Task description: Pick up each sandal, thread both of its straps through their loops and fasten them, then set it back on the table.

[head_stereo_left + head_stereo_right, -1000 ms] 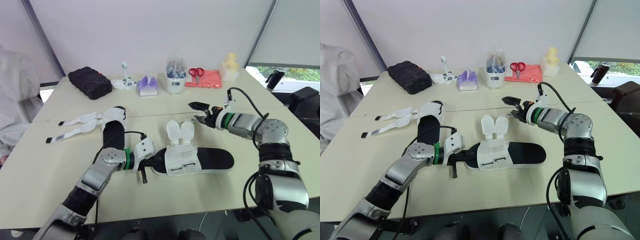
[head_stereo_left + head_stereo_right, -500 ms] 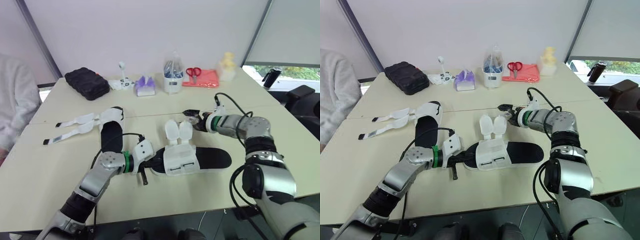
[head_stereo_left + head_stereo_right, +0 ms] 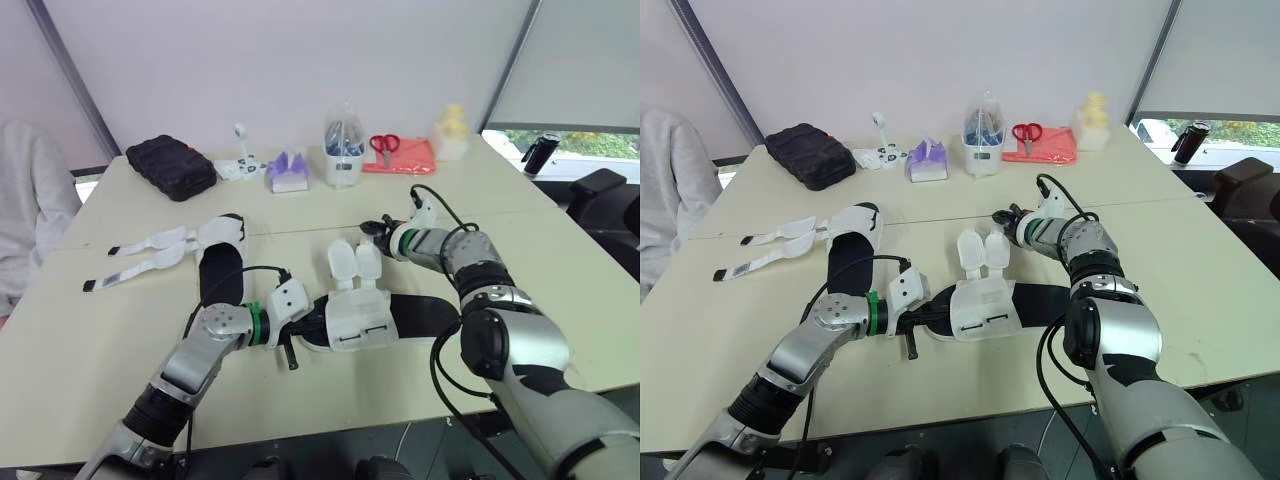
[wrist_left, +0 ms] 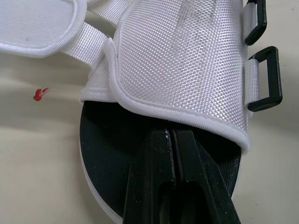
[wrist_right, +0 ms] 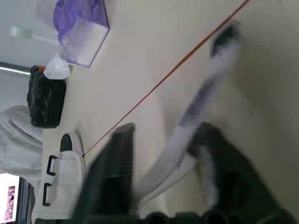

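Sandal [image 3: 425, 316] lying centre, long axis left-right. Your left gripper [image 3: 312, 322], fingers closed, pinning its left end. Your right gripper [image 3: 372, 228] standing open just right of far-side straps [image 3: 355, 262], one strap tip lying between fingers.

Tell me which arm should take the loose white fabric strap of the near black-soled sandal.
Right: the right gripper is open astride the white fabric strap; the left gripper sits shut on the black-soled sandal, steadying it.
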Tool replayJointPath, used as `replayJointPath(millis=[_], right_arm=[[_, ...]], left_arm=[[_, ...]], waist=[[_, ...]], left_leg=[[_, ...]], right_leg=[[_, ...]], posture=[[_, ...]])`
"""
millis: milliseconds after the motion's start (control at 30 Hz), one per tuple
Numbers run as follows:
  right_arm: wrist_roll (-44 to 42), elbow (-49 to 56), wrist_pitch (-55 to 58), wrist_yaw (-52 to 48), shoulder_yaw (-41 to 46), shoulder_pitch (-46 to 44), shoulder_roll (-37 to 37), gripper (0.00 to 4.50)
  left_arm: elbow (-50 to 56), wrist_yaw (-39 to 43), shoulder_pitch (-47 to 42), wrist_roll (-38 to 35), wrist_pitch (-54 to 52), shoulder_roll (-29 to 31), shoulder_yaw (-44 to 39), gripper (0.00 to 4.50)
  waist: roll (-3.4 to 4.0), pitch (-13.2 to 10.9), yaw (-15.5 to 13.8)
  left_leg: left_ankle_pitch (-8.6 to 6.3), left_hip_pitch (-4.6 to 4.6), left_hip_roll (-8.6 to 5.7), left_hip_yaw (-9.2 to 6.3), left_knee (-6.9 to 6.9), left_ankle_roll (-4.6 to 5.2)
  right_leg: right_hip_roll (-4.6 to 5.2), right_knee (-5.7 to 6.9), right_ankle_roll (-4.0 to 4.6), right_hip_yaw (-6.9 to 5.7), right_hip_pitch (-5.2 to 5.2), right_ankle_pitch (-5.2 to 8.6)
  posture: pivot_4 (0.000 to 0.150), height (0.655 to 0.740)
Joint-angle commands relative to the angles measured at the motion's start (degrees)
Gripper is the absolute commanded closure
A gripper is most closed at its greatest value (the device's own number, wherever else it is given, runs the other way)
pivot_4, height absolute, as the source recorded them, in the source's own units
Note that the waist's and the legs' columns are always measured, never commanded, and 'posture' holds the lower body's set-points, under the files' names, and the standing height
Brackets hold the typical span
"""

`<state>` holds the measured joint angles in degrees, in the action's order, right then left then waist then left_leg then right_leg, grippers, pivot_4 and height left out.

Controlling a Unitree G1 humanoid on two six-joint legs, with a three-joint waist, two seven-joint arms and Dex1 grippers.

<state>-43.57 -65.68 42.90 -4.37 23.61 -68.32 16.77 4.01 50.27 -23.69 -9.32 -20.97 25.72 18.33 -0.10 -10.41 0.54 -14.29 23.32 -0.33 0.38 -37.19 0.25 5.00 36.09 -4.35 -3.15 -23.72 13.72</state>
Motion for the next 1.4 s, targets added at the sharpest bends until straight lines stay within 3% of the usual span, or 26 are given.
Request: replayJointPath(millis=[33,267,467,567,633,867,1067,1200,1400], right_arm=[[0.7,-0.7,-1.1,-0.5,2.8,-2.5,0.7,4.48],[1.7,0.5,0.7,-5.8,4.5,-3.1,1.6,4.48],[7.2,27.1,-4.4,-27.3,-8.1,6.9,1.9,4.48],[17.7,50.2,-25.9,-43.3,-20.6,23.4,6.4,4.48],[23.2,57.0,-42.5,-52.6,-24.9,30.9,9.6,4.48],[27.2,60.3,-71.2,-65.1,-26.9,42.7,15.1,4.48],[28.0,57.2,-92.3,-71.8,-29.1,44.4,18.9,4.48],[29.2,52.5,-99.6,-74.0,-31.6,43.5,22.0,3.17],[38.4,43.0,-114.5,-67.6,-29.5,41.2,25.0,0.04]], left_arm=[[1.3,-0.3,0.3,-0.2,-0.4,-0.1,-0.9,4.5],[1.2,-0.6,0.3,-0.6,-0.6,-0.4,-0.9,4.5],[1.7,-0.7,0.7,-0.8,-1.0,-0.7,-1.0,4.5],[1.9,-0.3,1.3,-0.9,-1.3,-0.4,-1.0,4.5],[2.0,0.2,1.6,-1.0,-1.4,0.0,-0.9,4.5],[1.6,1.2,1.7,-1.0,-1.5,0.4,-0.6,4.5],[-0.2,1.6,0.7,-0.5,-0.6,0.1,-0.4,4.5],[-1.0,2.1,0.2,-0.3,-0.1,-0.2,-0.2,4.5],[-2.6,2.1,-0.5,0.0,1.0,-1.4,-0.1,4.5]], waist=[[0.0,0.0,0.1],[0.0,0.0,0.1],[0.02,0.0,0.0],[0.0,0.0,-0.5],[0.0,0.0,-0.9],[-0.01,0.0,0.0],[-0.01,0.0,0.0],[-0.03,0.0,-0.1],[-0.04,0.0,-0.3]], left_leg=[[0.0,0.0,0.0,0.0,0.0,0.0],[0.0,0.0,0.0,0.0,0.03,0.0],[0.0,0.02,0.0,-0.04,0.03,0.0],[0.0,0.05,-0.02,-0.14,0.03,0.0],[-0.03,0.06,-0.08,-0.17,0.02,0.04],[0.0,-0.33,-0.02,-0.13,-0.08,0.0],[-0.01,-0.54,-0.02,-0.12,-0.03,0.0],[-0.01,-0.64,-0.02,-0.12,0.0,0.0],[-0.01,-0.73,-0.04,-0.1,0.0,0.0]], right_leg=[[0.0,0.0,0.0,0.0,0.0,0.0],[-0.01,0.0,0.0,0.0,-0.02,0.0],[-0.03,0.0,-0.01,-0.01,-0.05,0.0],[-0.03,-0.03,-0.03,-0.04,-0.02,0.01],[-0.02,-0.06,-0.14,-0.02,-0.03,0.08],[-0.09,-0.02,-0.14,0.03,0.31,0.09],[-0.07,-0.04,-0.13,0.06,0.48,0.1],[-0.06,-0.04,-0.13,0.07,0.57,0.11],[0.0,-0.03,-0.11,0.08,0.65,0.11]], posture=[[0.15,0.74],[0.15,0.74],[0.15,0.74],[0.15,0.74],[0.15,0.74],[0.15,0.74],[0.15,0.74],[0.15,0.74],[0.15,0.74]])
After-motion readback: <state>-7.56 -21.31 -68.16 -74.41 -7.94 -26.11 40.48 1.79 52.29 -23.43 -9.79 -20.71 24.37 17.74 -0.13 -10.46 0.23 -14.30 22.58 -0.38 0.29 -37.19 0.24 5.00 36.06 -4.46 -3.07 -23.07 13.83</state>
